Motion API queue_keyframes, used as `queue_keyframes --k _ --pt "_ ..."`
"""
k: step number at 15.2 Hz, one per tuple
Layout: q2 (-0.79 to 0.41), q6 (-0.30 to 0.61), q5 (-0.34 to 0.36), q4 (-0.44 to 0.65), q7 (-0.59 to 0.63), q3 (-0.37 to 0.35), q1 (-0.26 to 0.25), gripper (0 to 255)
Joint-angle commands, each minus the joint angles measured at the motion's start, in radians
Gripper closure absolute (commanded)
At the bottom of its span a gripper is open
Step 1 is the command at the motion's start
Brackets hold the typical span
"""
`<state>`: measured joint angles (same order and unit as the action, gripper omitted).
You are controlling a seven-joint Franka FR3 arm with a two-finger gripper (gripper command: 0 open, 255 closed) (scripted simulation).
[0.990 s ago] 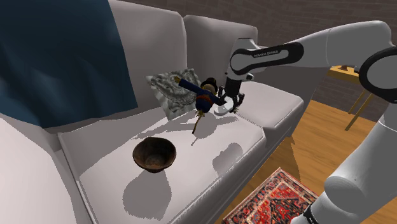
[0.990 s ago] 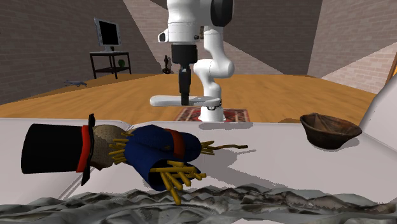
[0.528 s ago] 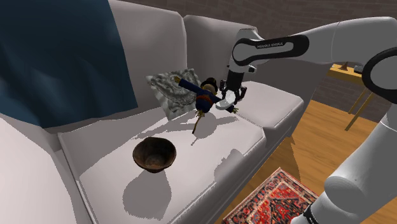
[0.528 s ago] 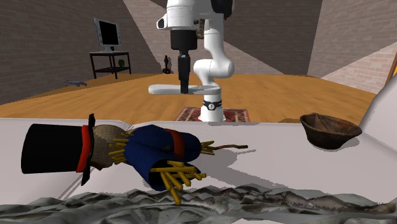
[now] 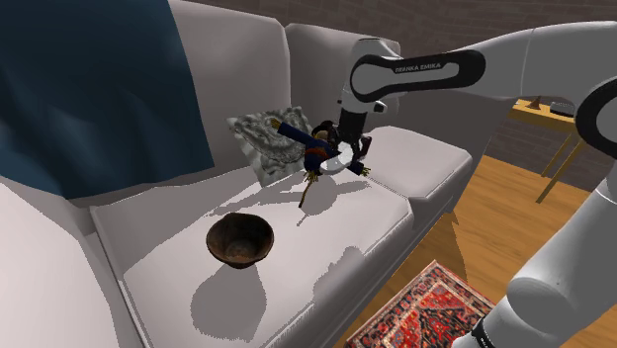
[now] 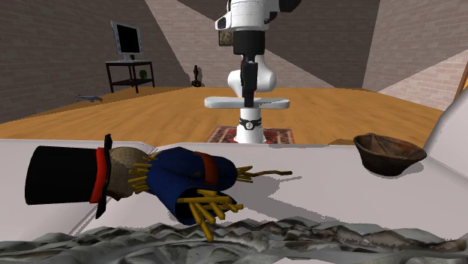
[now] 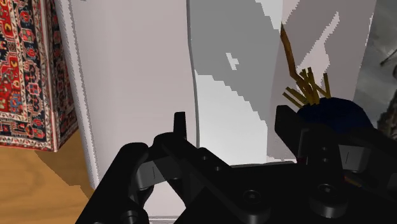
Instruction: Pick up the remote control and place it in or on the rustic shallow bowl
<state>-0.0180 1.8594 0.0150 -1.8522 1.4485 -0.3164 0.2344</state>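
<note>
My gripper (image 6: 247,88) is shut on the remote control (image 6: 264,103), a flat white bar that lies level under the black fingers, well above the sofa seat. In the shoulder view the gripper (image 5: 343,158) hangs right over the scarecrow doll (image 5: 314,148), with the remote's white end (image 5: 330,169) showing below it. The dark brown shallow bowl (image 5: 239,240) sits on the seat cushion, toward the shoulder view's lower left of the gripper. It stands at the second exterior view's right as the bowl (image 6: 388,153). In the wrist view the gripper (image 7: 232,124) looks down on the sofa beside the doll's straw (image 7: 305,89).
The scarecrow doll (image 6: 150,180) in a black hat lies against a grey pillow (image 5: 265,143) at the sofa back. A blue blanket (image 5: 89,89) drapes over the backrest. A red patterned rug (image 5: 415,306) lies on the wooden floor before the sofa. A wooden side table (image 5: 544,114) stands beyond the armrest.
The gripper has risen with the remote and moved toward the doll, to the shoulder view's left and the second exterior view's right. The bowl and doll have not moved.
</note>
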Motion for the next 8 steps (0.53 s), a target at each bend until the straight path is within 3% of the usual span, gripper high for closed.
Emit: queue_keyframes --k 1,8 --pt "-0.003 -0.004 0.001 0.007 0.053 -0.025 -0.026 255" --pt "-0.037 -0.018 0.015 0.049 0.224 -0.106 -0.114 255"
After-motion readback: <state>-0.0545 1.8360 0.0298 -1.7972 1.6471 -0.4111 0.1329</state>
